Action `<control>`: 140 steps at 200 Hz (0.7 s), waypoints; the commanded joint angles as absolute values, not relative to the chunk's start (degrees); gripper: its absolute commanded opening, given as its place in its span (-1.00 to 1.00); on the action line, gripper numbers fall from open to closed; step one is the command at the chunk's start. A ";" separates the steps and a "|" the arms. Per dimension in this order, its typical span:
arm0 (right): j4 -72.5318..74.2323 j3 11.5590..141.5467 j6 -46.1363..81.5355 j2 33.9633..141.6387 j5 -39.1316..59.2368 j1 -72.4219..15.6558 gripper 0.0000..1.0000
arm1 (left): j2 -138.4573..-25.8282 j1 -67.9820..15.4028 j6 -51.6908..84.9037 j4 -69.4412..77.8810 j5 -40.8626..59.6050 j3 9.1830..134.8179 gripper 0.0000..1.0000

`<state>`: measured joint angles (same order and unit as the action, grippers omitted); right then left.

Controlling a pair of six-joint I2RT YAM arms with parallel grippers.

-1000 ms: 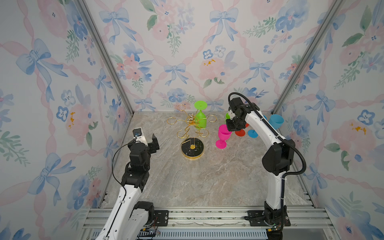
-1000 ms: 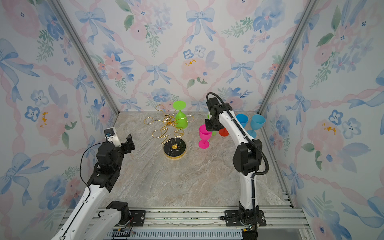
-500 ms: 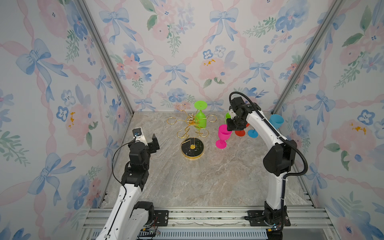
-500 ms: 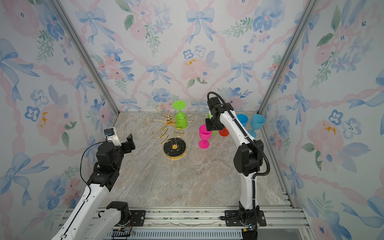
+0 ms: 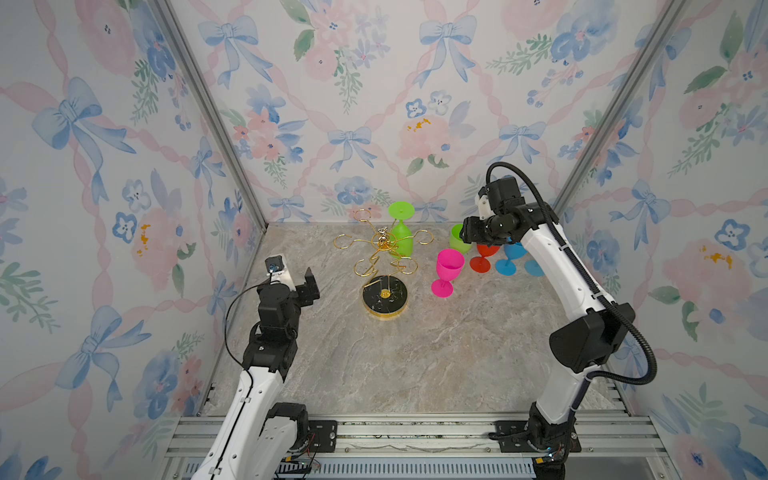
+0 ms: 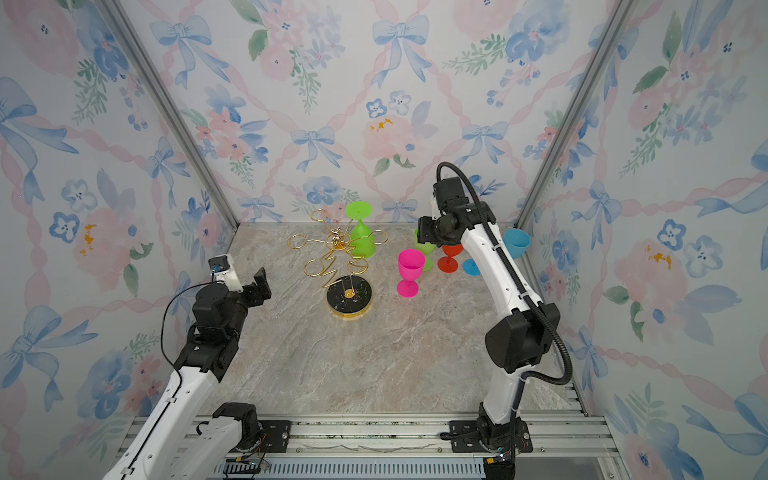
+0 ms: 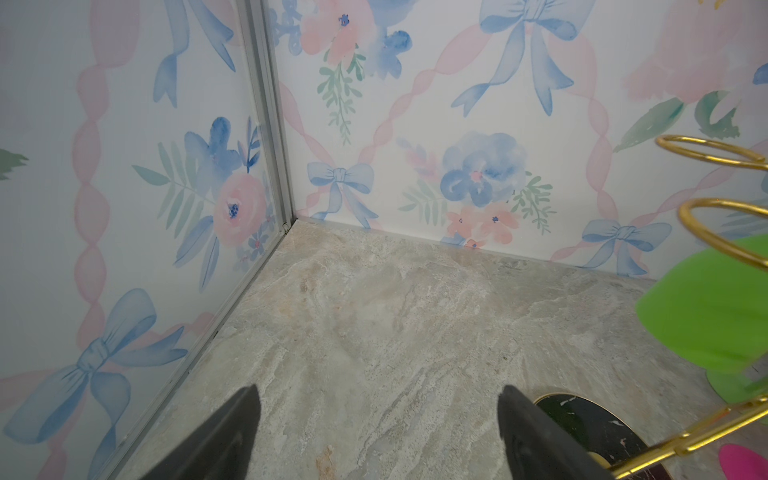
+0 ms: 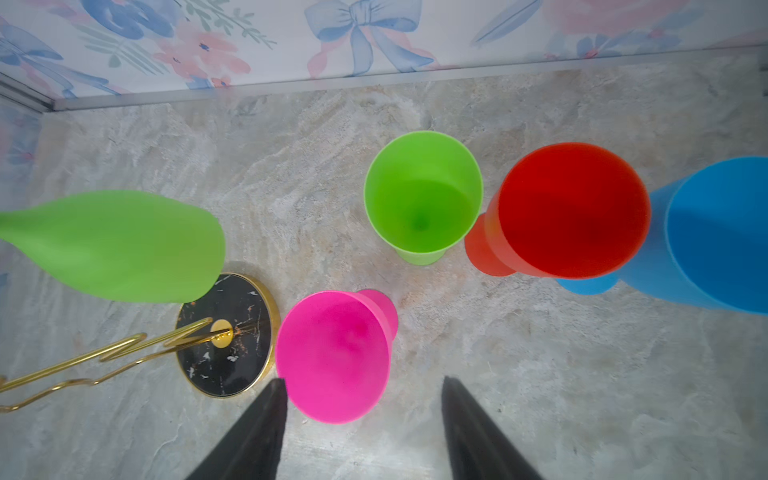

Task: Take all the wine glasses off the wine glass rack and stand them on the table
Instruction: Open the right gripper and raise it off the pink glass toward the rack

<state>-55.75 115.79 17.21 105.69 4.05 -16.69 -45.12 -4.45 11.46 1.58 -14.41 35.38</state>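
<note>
**One lime-green plastic wine glass (image 5: 401, 243) on the thin gold wire wine glass rack (image 5: 384, 298)**

The glass hangs upside down, foot up, from a ring arm of the rack, whose round black base sits toward the back of the marbled tabletop (image 5: 415, 353). Just beside the base a hot-pink plastic wine glass (image 5: 449, 266) stands upright. The right gripper (image 8: 365, 379) hangs over its rim, fingers spread, gripping nothing. The left gripper (image 7: 379, 388), well apart, gapes wide and empty.
</note>
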 commanded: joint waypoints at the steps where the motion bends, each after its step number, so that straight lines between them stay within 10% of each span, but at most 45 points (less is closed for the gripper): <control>1: -45.31 111.63 25.91 103.23 18.59 -13.14 0.15 | -45.44 -4.04 12.97 2.66 -12.45 36.16 0.82; 48: -21.08 104.02 45.63 103.57 41.87 -9.36 -0.01 | -45.65 -3.91 13.27 2.71 -12.11 36.22 0.82; 140: -18.90 109.45 48.25 109.82 48.88 -13.44 -0.01 | -45.75 -3.87 13.36 2.86 -11.92 36.05 0.82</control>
<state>-21.30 106.80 46.22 107.42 44.42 -12.16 -45.82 -4.14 12.60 1.61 -12.53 35.38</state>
